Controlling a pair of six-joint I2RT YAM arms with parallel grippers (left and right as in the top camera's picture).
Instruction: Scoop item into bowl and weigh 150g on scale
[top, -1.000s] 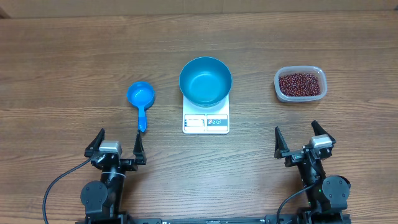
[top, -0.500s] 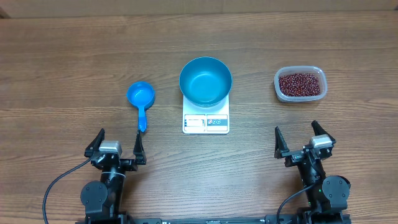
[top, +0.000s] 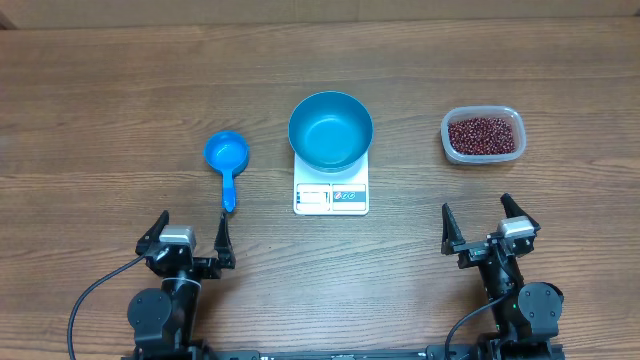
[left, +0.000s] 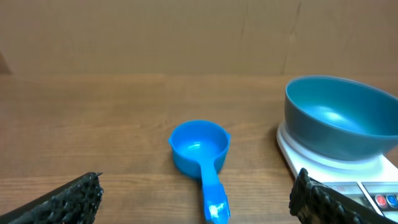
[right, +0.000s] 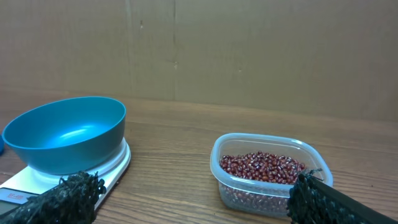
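Teal bowl (top: 330, 130) sits on the white scale (top: 331, 198).

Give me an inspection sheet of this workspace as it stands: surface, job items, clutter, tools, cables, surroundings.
Surface: wood-grain table; no stray beans seen.
Job's things: teal bowl empty, sitting on the white scale; display too small to read. Beans all in the clear tub at the right. Blue scoop lies empty left of the scale, handle toward the robot.
Clutter: nothing seen.
Tools: left tool open, holding nothing, just short of the scoop's handle; right tool open, holding nothing, short of the tub.
Cables: one black cable by the left arm's base, another by the right; both apart from the job's things.
Surroundings: brown panel wall behind the table.
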